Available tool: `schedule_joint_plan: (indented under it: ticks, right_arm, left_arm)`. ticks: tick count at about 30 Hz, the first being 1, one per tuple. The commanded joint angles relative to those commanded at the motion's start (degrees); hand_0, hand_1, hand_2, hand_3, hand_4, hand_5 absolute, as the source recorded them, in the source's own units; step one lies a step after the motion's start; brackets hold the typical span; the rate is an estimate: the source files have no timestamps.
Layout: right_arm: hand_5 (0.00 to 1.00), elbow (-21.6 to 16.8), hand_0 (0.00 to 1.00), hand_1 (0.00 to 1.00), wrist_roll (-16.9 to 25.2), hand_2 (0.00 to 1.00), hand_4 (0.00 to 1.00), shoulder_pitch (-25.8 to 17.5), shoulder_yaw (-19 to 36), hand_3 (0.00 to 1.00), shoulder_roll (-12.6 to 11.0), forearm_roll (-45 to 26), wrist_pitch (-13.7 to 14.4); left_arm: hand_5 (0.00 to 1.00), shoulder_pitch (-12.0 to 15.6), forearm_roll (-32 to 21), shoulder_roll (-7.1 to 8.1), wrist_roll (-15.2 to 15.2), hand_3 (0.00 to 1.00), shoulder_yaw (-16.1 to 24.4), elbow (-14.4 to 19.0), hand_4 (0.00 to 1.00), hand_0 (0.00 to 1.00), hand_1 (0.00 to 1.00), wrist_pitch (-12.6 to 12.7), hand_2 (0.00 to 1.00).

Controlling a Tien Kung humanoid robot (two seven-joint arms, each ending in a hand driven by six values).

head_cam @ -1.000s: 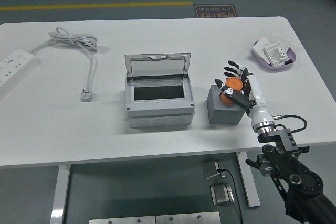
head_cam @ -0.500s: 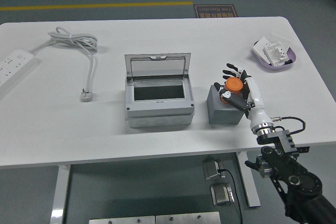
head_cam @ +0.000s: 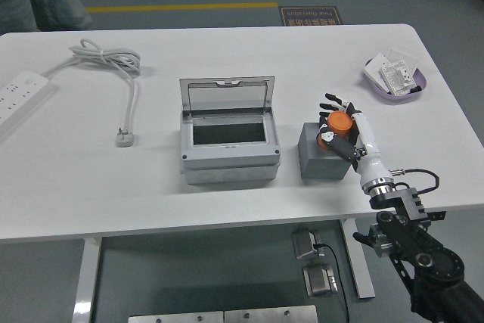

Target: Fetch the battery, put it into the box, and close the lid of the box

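An orange cylindrical battery (head_cam: 336,125) stands on a dark grey block (head_cam: 319,156) right of centre. My right hand (head_cam: 339,128) reaches in from the lower right and its black fingers (head_cam: 333,104) curl around the battery. The grey box (head_cam: 229,146) sits in the middle of the table with its clear lid (head_cam: 227,96) tilted up and open, the inside dark and empty. The left arm does not show.
A white power strip (head_cam: 21,93) lies at the far left, its cable (head_cam: 113,62) and plug (head_cam: 124,137) trailing toward the box. A purple tray (head_cam: 395,79) with small white packets sits at the back right. A person stands past the top left corner.
My right hand has closed in tighter on the battery. A person has come into view at the top left corner.
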State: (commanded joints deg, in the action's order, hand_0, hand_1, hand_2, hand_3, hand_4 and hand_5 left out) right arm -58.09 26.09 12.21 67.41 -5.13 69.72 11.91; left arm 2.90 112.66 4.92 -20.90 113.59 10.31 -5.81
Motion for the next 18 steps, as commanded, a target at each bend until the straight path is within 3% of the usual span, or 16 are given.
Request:
schedule_joint_plan:
  ticks: [3,4,10,11,16,17,18]
  right_arm:
    - [0.002,-0.06,0.675,0.708,-0.02,0.725,0.27,0.0,-0.14,0.793,-0.03,-0.28,0.15]
    - [0.04,-0.07,0.682,0.701,-0.03,0.691,0.057,0.0,-0.15,0.667,-0.03,-0.31,0.17]
    - [0.04,-0.2,0.682,0.701,-0.62,0.691,0.057,0.06,-0.18,0.667,-0.06,-0.53,0.41]
    - [0.125,-0.23,0.675,0.666,-0.76,0.596,0.002,0.07,-0.16,0.501,-0.06,-0.53,0.39]
    - [0.125,-0.39,0.675,0.666,-1.32,0.596,0.002,0.04,-0.16,0.501,-0.07,-0.61,0.26]
    - [0.053,-0.49,0.645,0.614,-1.41,0.52,0.002,0.05,-0.18,0.401,-0.1,-0.61,0.25]
    - [0.053,-0.54,0.645,0.614,-1.46,0.52,0.002,0.05,-0.2,0.401,-0.12,-0.61,0.24]
  left_arm:
    - [0.236,0.02,0.05,-0.01,0.0,0.64,0.03,0.0,0.712,0.573,0.364,0.01,0.593]
    - [0.235,0.02,0.06,-0.01,0.0,0.641,0.03,0.0,0.712,0.573,0.364,0.01,0.593]
    - [0.235,-0.02,0.09,0.0,0.03,0.641,0.04,0.0,0.712,0.573,0.364,0.04,0.593]
    - [0.233,-0.01,0.09,0.0,0.03,0.64,0.03,0.0,0.712,0.574,0.365,0.05,0.593]
    - [0.233,0.0,0.04,-0.02,0.02,0.64,0.0,0.0,0.712,0.574,0.365,0.05,0.593]
    - [0.233,0.01,-0.03,-0.02,0.02,0.64,-0.05,0.0,0.713,0.576,0.365,0.06,0.593]
    - [0.233,0.01,-0.06,-0.03,0.03,0.64,-0.07,0.0,0.713,0.576,0.365,0.06,0.593]
